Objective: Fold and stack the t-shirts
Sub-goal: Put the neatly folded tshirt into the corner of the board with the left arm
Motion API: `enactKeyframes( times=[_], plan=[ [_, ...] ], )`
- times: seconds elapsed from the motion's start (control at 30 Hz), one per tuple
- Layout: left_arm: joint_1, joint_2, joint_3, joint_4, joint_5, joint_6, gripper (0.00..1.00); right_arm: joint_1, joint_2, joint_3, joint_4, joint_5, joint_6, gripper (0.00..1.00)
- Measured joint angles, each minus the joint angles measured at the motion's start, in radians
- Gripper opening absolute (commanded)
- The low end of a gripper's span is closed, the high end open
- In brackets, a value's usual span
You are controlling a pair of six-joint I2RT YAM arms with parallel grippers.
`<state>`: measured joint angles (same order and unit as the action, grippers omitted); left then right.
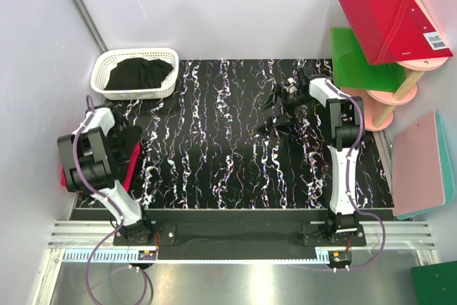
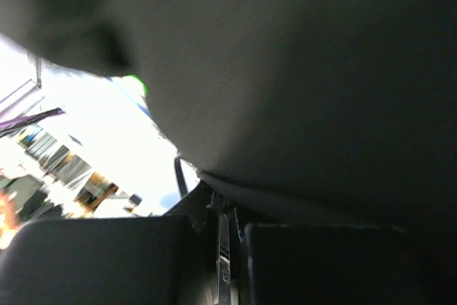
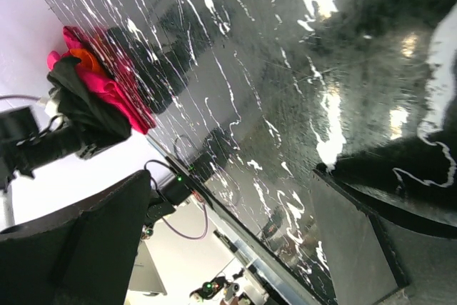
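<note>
A black t-shirt (image 1: pixel 130 145) lies over a folded hot-pink (image 3: pixel 114 91) and orange (image 3: pixel 86 58) stack at the table's left edge. My left gripper (image 1: pixel 118 141) is shut on that black t-shirt (image 2: pixel 300 69). In the left wrist view the cloth fills most of the picture and its edge runs into the closed fingertips of the left gripper (image 2: pixel 225 208). My right gripper (image 1: pixel 282 105) hangs open over the right back part of the table. Nothing is between the wide-apart fingers (image 3: pixel 78 241) of the right gripper (image 3: pixel 214 241). Another black t-shirt (image 1: pixel 139 73) lies in the white basket (image 1: pixel 107 62).
The table (image 1: pixel 228 148) has a black top with white veins. Right of it, a red board (image 1: pixel 393 23) and a green board (image 1: pixel 357 58) rest on a pink stand. A pink board (image 1: pixel 421 166) leans lower down on the right. Grey walls close in the left and back.
</note>
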<state>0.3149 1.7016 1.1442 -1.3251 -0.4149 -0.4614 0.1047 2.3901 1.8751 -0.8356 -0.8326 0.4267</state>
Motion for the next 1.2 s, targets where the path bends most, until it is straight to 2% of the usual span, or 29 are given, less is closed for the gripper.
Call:
enactKeyframes(
  times=[0.07, 0.1, 0.2, 0.27, 0.3, 0.33, 0.57, 0.73, 0.83, 1.0, 1.07, 1.1, 1.13, 1.17, 1.2],
  plan=[
    [-0.001, 0.054, -0.002, 0.004, 0.018, 0.010, 0.00, -0.005, 0.001, 0.002, 0.001, 0.000, 0.000, 1.00],
    [-0.001, 0.072, -0.002, 0.007, 0.021, 0.010, 0.07, -0.008, 0.001, 0.002, 0.001, 0.000, 0.000, 1.00],
    [-0.001, 0.105, -0.001, 0.011, 0.024, 0.013, 0.43, -0.016, 0.001, 0.002, 0.001, 0.001, 0.000, 1.00],
    [-0.001, 0.125, 0.006, 0.006, 0.027, 0.018, 0.90, -0.021, 0.001, 0.001, 0.001, 0.001, -0.001, 1.00],
    [-0.001, 0.129, 0.007, 0.006, 0.027, 0.019, 0.99, -0.024, 0.001, 0.002, 0.000, 0.001, -0.001, 1.00],
    [-0.001, 0.141, 0.016, -0.002, 0.026, 0.024, 0.99, -0.027, 0.001, 0.002, 0.001, 0.001, -0.001, 1.00],
    [-0.002, 0.154, 0.049, -0.026, 0.031, 0.039, 0.99, -0.036, 0.001, 0.001, 0.001, 0.001, -0.003, 1.00],
    [-0.029, 0.085, 0.051, -0.023, 0.080, 0.062, 0.99, -0.036, 0.001, 0.001, 0.001, 0.001, -0.003, 0.99],
    [-0.097, 0.017, 0.062, -0.023, 0.117, 0.076, 0.99, -0.036, 0.001, 0.001, 0.001, 0.001, -0.003, 1.00],
    [-0.288, -0.117, 0.092, 0.001, 0.147, 0.083, 0.99, -0.036, 0.001, 0.001, 0.001, 0.001, -0.003, 1.00],
    [-0.319, -0.163, 0.092, 0.013, 0.154, 0.087, 0.99, -0.036, 0.001, 0.001, 0.001, 0.001, -0.003, 1.00],
    [-0.322, -0.189, 0.091, 0.025, 0.158, 0.088, 0.83, -0.036, 0.001, 0.001, 0.001, 0.001, -0.003, 1.00],
    [-0.320, -0.203, 0.091, 0.034, 0.158, 0.088, 0.57, -0.036, 0.001, 0.001, 0.001, 0.001, -0.003, 1.00],
    [-0.317, -0.216, 0.091, 0.047, 0.157, 0.086, 0.23, -0.036, 0.001, 0.001, 0.001, 0.001, -0.003, 1.00],
    [-0.315, -0.219, 0.091, 0.056, 0.157, 0.082, 0.00, -0.036, 0.001, 0.000, 0.001, 0.000, -0.003, 1.00]
  ],
)
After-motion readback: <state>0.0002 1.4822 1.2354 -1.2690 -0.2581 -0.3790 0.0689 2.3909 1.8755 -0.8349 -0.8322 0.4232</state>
